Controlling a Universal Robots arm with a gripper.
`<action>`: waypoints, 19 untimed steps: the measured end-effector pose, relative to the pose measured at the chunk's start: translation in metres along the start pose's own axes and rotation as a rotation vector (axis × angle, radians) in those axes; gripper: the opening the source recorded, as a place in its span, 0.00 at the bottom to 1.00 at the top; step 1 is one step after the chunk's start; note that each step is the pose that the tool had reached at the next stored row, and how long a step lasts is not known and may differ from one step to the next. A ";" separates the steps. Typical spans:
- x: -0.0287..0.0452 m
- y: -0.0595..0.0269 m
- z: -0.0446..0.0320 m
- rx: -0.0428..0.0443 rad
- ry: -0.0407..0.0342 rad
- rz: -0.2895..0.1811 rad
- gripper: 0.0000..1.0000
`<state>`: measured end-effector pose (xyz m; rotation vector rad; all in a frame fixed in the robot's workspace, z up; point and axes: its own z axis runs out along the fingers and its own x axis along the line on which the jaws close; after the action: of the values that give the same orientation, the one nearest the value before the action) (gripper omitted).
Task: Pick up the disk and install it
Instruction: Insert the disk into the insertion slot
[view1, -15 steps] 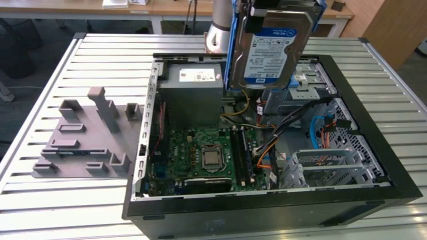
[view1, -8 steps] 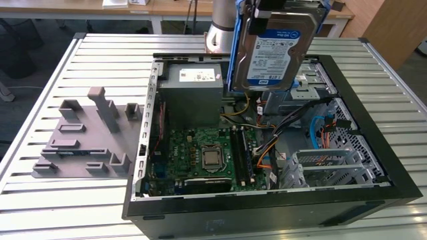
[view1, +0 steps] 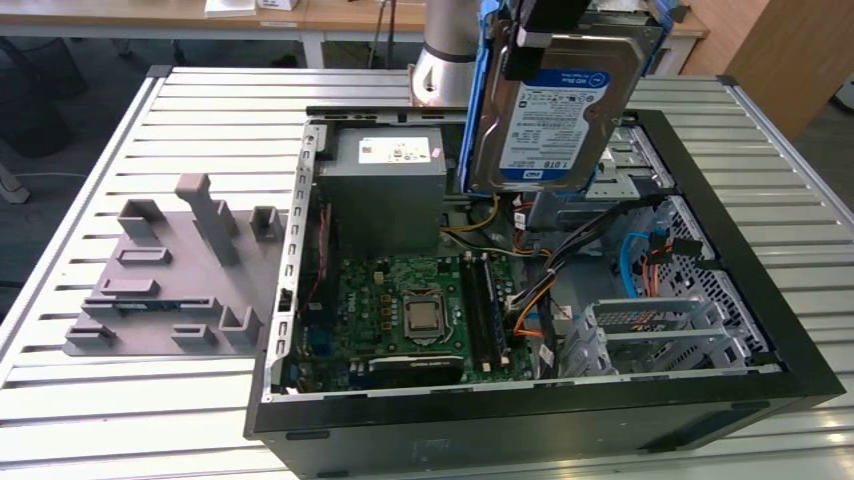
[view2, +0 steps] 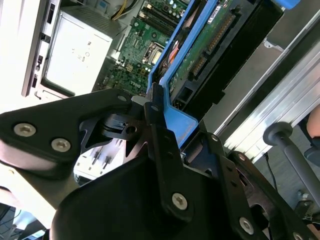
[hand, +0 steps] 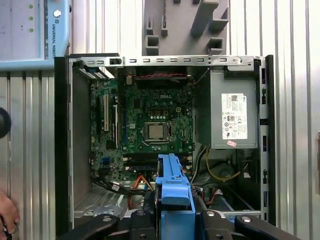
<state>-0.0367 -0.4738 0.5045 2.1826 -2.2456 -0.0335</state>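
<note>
We see the gripper (hand: 175, 219) clenched on the disk (view1: 561, 110) (held upright) above the open computer case (view1: 534, 432).

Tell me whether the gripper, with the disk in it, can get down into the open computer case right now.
Probably yes. The gripper holds the disk above the computer case, whose top side lies open. Loose cables inside could get in the way.
</note>
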 end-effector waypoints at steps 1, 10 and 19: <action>0.0009 -0.0004 0.0000 0.0000 0.0000 0.000 0.36; 0.0038 -0.0076 0.0000 -0.0001 -0.0013 0.000 0.36; 0.0080 -0.0127 0.0002 -0.0001 -0.0013 0.000 0.36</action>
<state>-0.0242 -0.4822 0.5039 2.1832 -2.2462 -0.0350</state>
